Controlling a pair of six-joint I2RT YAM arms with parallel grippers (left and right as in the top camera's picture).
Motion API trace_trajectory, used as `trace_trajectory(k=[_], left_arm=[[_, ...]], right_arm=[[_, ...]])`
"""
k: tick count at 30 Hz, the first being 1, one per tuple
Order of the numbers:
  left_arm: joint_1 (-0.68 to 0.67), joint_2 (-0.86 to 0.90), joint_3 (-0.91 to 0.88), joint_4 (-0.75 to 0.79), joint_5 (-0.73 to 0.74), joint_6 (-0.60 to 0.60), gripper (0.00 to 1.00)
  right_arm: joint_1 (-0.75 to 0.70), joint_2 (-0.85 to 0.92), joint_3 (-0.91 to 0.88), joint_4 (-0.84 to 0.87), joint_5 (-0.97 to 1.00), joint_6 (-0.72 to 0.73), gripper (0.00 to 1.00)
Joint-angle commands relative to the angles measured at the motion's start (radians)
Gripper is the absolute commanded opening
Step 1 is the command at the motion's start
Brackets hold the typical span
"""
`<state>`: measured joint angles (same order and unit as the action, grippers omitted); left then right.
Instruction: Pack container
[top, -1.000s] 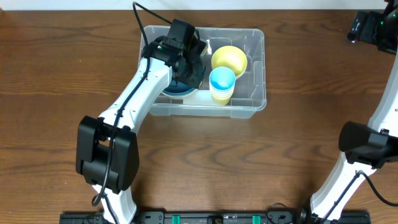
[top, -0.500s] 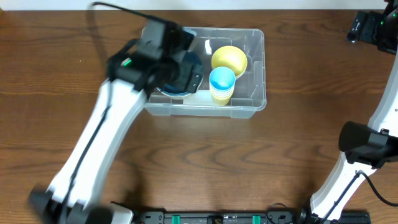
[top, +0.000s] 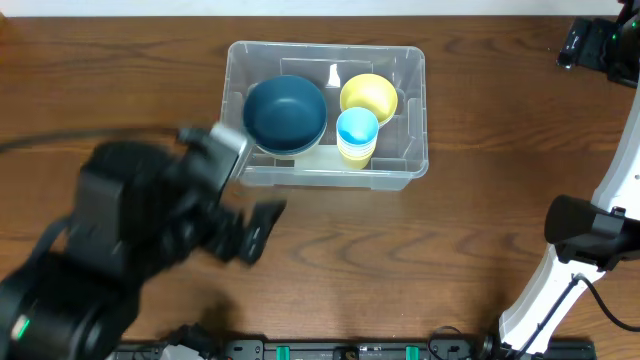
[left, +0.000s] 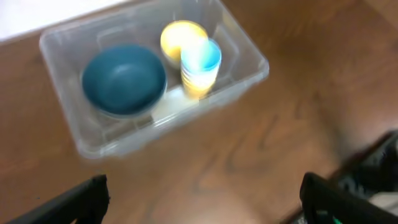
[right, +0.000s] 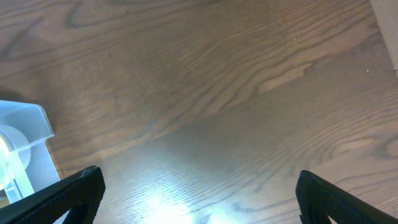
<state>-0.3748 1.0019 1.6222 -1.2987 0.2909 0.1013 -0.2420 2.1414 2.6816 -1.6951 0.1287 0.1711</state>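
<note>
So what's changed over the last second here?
The left gripper let go of the dark blue bowl in the container and drew back toward the near side of the table, jaws open. The yellow bowl, stacked cups and right arm stayed put.

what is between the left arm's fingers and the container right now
Nothing visible. In the left wrist view only bare table lies between the open left fingers and the container, which sits apart from them.

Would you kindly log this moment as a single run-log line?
left gripper: open, empty | right gripper: open, empty | container: blue bowl, yellow bowl, stacked cups inside
</note>
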Motion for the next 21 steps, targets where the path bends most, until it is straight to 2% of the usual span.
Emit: trace_trajectory(k=[1,5,8,11,16,21], left_arm=[[0.003,-0.073,0.002,-0.096,-0.084,-0.032,0.98],[0.003,-0.160,0.001,-0.213,-0.210,-0.190,0.98],[0.006,-0.221,-0.002,-0.276,-0.258,-0.220,0.98],[0.055,-0.311,-0.037,-0.265,-0.267,-0.219,0.98],[0.218,-0.536,-0.203,-0.140,-0.266,-0.219,0.98],[0.333,-0.760,-0.491,0.149,-0.235,-0.219,0.98]], right_arm=[[-0.006,-0.024,0.013,-0.002,0.006,-0.012,0.99],[-0.006,-0.024,0.013,-0.002,0.006,-0.012,0.99],[-0.007,-0.024,0.013,-0.002,0.006,-0.012,0.99],[-0.006,-0.024,0.013,-0.002,0.006,-0.012,0.99],[-0.006,-0.024,0.013,-0.002,0.006,-0.012,0.99],[-0.007,-0.024,0.013,-0.002,0.006,-0.012,0.99]])
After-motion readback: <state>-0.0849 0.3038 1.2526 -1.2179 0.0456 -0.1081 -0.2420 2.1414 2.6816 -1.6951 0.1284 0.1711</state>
